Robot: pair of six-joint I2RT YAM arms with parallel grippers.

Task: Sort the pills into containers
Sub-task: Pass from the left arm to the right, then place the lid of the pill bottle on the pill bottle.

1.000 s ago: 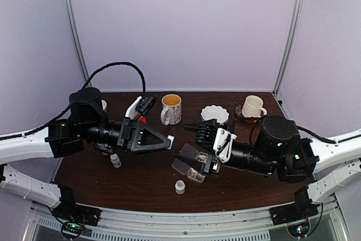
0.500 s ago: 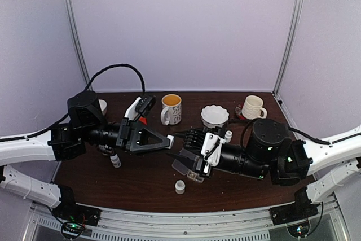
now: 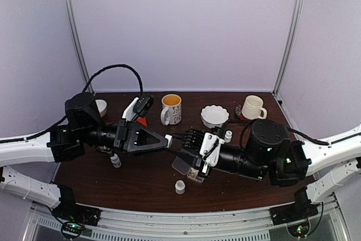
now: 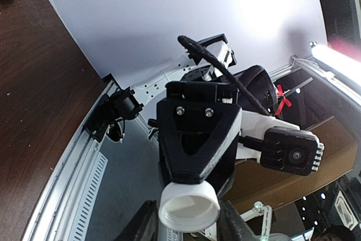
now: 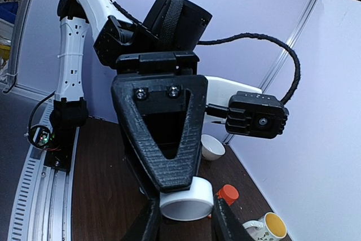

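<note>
Pill box point(image 3: 195, 176) sits on the table point(image 3: 141, 182) near the front middle with its clear lid open, tucked under the right arm's wrist, and honestly the pills are too tiny to make out from up top. Just above it the arms meet nose to nose. The left gripper point(image 3: 167, 139) is clamped on a little white cap point(image 5: 186, 196), and the right gripper point(image 5: 185, 213) has its fingers pressed on both sides of that same cap.
</note>
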